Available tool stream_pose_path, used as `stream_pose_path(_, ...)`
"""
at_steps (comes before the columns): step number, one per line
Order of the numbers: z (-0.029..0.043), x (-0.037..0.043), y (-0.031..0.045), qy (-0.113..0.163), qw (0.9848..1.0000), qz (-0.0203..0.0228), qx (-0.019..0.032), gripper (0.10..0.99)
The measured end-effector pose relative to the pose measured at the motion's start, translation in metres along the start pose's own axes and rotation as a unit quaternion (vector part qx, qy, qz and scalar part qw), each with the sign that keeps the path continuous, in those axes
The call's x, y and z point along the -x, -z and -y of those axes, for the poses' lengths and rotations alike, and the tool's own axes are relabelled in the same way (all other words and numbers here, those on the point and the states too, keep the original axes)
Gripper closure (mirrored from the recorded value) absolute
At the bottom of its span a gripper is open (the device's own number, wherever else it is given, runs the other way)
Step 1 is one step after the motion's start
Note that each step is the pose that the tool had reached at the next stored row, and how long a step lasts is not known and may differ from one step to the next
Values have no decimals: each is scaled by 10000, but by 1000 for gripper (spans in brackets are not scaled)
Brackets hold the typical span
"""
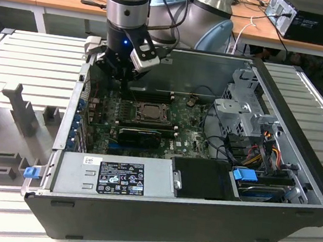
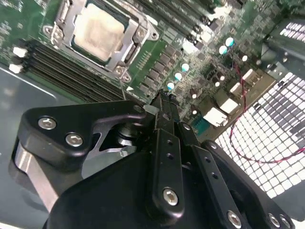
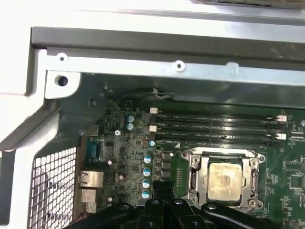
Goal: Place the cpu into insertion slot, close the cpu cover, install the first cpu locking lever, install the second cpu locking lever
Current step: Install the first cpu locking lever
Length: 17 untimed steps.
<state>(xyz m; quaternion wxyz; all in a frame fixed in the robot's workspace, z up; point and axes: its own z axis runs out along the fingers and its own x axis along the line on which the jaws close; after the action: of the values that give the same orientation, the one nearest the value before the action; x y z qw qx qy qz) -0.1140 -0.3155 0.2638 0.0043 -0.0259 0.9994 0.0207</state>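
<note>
Nothing can be read; the label (image 1: 120,178) on the power supply (image 1: 157,178) bears print too small.

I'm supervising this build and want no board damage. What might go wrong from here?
The black end effector hangs near the small teal-topped capacitors beside the dark-framed square insertion slot; a straight descent may strike them. The pale tan square cpu lies inside the thin grey metal cpu cover; an off-centre push might scrape it.
</note>
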Motion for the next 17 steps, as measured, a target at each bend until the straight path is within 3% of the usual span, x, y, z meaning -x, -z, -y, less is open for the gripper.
stream_pose_path(8,-267,-7,-89,0,10000,-1,1,980)
stream_pose_path(17,-275,57,-96,0,10000,-2,0,980)
